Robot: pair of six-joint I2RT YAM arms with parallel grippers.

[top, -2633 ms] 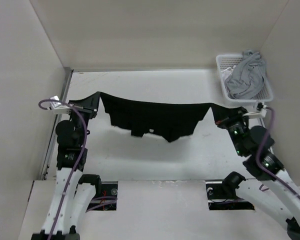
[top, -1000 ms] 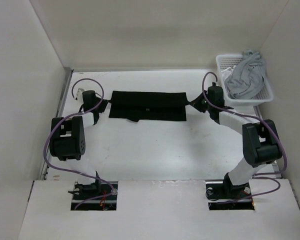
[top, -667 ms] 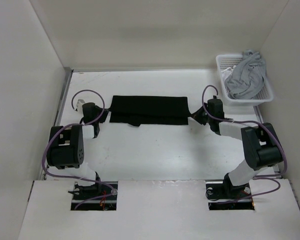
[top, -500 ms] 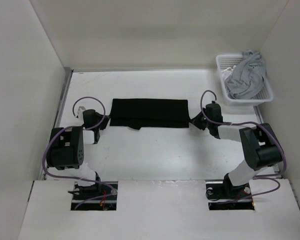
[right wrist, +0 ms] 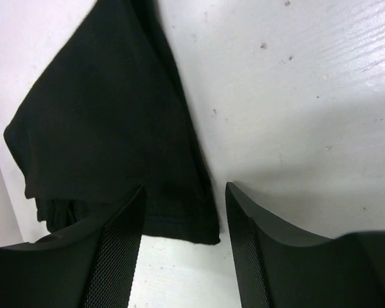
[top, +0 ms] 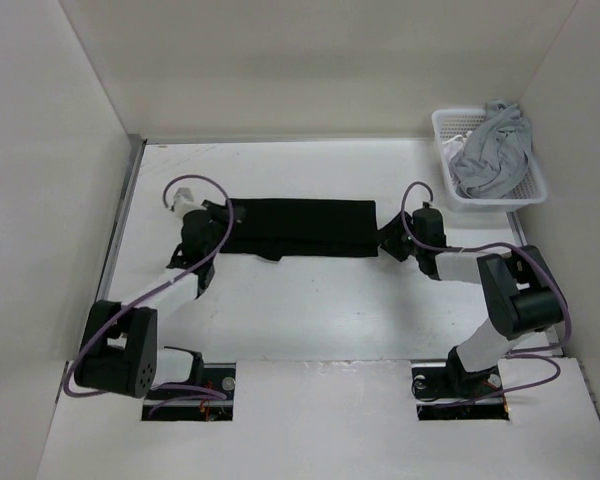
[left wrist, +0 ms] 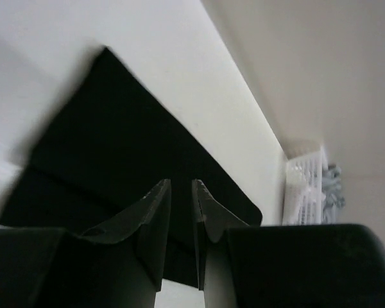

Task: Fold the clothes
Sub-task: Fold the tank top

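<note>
The clothes, a black shirt, lie flat on the white table as a long folded strip. My left gripper is at the strip's left end. In the left wrist view its jaws stand a narrow gap apart above the black shirt, with nothing pinched. My right gripper is at the strip's right end. In the right wrist view it is about half open, and the shirt's hemmed corner lies loose on the table between the fingers.
A white basket holding a light grey garment stands at the back right corner, also seen in the left wrist view as the basket. White walls close in the table on three sides.
The shirt went from hanging stretched between both grippers to lying folded on the table. Both grippers have since opened and let go of it. The left arm's elbow swung down and towards me.
</note>
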